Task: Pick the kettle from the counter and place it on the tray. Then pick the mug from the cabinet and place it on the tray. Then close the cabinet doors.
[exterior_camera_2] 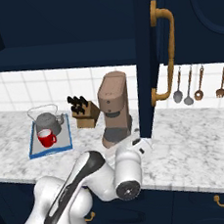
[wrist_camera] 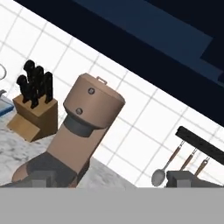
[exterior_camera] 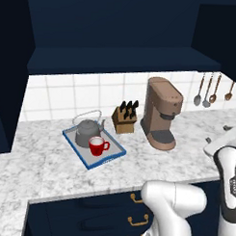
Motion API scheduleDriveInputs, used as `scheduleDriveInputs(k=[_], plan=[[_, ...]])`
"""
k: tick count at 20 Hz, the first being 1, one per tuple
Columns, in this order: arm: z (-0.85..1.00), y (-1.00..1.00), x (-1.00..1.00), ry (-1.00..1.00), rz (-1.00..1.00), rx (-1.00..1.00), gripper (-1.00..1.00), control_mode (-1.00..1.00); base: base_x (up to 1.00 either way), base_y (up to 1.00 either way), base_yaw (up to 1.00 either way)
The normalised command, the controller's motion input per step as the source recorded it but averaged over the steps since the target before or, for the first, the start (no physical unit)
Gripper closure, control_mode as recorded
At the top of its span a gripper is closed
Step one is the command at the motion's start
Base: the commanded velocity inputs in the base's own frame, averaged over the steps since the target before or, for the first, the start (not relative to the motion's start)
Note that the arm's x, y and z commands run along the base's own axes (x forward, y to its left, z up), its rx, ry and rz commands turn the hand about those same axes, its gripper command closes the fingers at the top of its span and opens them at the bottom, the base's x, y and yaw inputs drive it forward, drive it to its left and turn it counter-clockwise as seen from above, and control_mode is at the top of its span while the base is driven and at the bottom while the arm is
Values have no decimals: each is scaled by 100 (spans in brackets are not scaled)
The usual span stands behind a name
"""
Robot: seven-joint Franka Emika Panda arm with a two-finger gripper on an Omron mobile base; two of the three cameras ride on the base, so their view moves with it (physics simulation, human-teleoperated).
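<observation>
Kettle (exterior_camera: 87,132) sits on tray (exterior_camera: 75,148), red mug (exterior_camera: 97,146) just in front, touching or nearly so. Both loads delivered, so judged step: closing cabinet doors. Right door (exterior_camera_2: 149,55) hangs open, edge-on over counter (exterior_camera_2: 196,143), brass handle (exterior_camera_2: 166,53) facing out. Gripper (wrist_camera: 108,178) spread wide, holding nothing, low near counter, looking at coffee machine (wrist_camera: 81,127) and knife block (wrist_camera: 35,109). Arm folded close to base, likely repositioning before reaching for door. Cabinet (exterior_camera: 122,43) shelf dark.

kettle (exterior_camera: 87,132): dark grey | mug (exterior_camera: 97,146): red, white inside | tray (exterior_camera: 74,142): grey, blue rim | tabletop (exterior_camera: 36,165): grey-white marbled | coffee machine (exterior_camera: 160,113): brown | cabinet door (exterior_camera_2: 147,56): navy, brass handle | wall tiles (exterior_camera: 58,96): white
</observation>
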Motion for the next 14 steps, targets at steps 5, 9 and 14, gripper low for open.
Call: scheduleDriveInputs(k=[5, 9, 14], plan=[[24, -50, -39, -29, 0, 0, -100, -100, 0, 0, 0], [66, -49, -12, -16, 0, 0, -100, -100, 0, 0, 0], [31, -38, -2, 0, 0, -2, -100, -100, 0, 0, 0]])
